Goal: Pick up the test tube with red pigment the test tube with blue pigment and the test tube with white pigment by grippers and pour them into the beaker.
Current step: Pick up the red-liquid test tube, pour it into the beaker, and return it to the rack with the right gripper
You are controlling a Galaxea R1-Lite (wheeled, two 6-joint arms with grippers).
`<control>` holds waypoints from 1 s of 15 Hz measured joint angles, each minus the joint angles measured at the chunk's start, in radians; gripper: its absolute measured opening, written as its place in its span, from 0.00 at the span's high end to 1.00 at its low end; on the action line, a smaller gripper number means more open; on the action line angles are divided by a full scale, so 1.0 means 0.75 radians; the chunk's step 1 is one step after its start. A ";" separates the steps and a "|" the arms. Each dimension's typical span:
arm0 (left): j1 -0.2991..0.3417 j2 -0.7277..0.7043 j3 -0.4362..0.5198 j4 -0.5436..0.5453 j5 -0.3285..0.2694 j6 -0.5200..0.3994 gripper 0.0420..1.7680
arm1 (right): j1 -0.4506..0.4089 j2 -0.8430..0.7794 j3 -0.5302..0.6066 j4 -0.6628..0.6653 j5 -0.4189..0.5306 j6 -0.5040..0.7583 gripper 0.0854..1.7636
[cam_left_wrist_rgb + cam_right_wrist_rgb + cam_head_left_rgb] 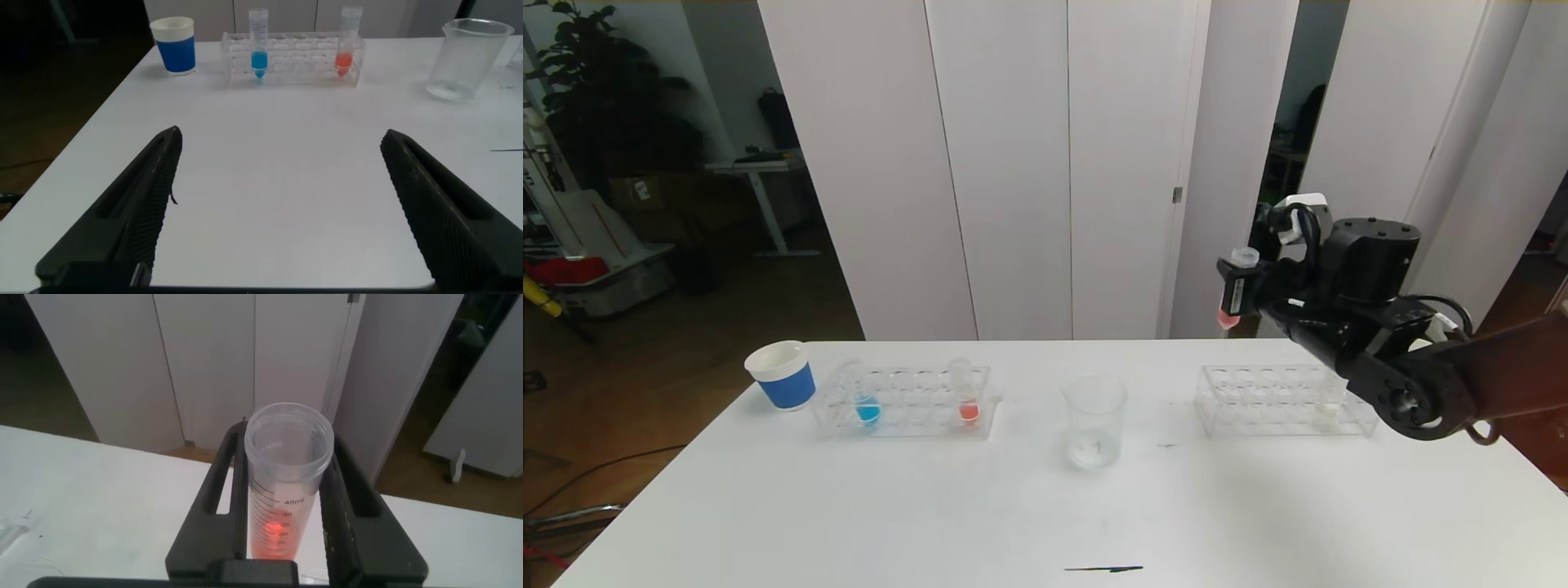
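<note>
the white tabletop (931, 506) carries two clear racks, a beaker and a paper cup. the left test tube rack (907, 402) stands near the back left, the right test tube rack (1278, 400) near the back right, and the empty clear beaker (1094, 420) sits between them, a little nearer the robot. the white-and-blue paper cup (782, 374) stands just beside the left rack's outer end. the right hand (1232, 290) hangs in the air above the right rack's inner end, clamped on an upright test tube with red pigment (286, 486), its open mouth up and the red liquid at its base. the left hand (278, 212) is low over the near tabletop, its fingers (135, 208) spread wide with nothing between them. the test tube with blue pigment (867, 402) stands upright in the left rack, toward the cup end, and a second red-filled tube (966, 398) stands at that rack's other end. the test tube with white pigment (1330, 404) stands in the right rack, at its far right end, partly hidden by the right arm.
</note>
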 joint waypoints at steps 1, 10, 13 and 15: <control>0.000 0.000 0.000 0.000 0.000 0.000 0.02 | 0.000 -0.001 -0.082 0.095 0.031 0.001 0.70; 0.000 0.000 0.000 0.000 0.000 0.000 0.02 | -0.003 0.104 -0.538 0.338 0.650 -0.052 0.70; 0.000 0.000 0.000 0.000 0.000 0.000 0.02 | -0.003 0.137 -0.507 0.276 0.755 -0.195 0.70; 0.000 0.000 0.000 0.000 0.000 0.000 0.02 | 0.010 0.169 -0.465 0.156 0.761 -0.274 0.70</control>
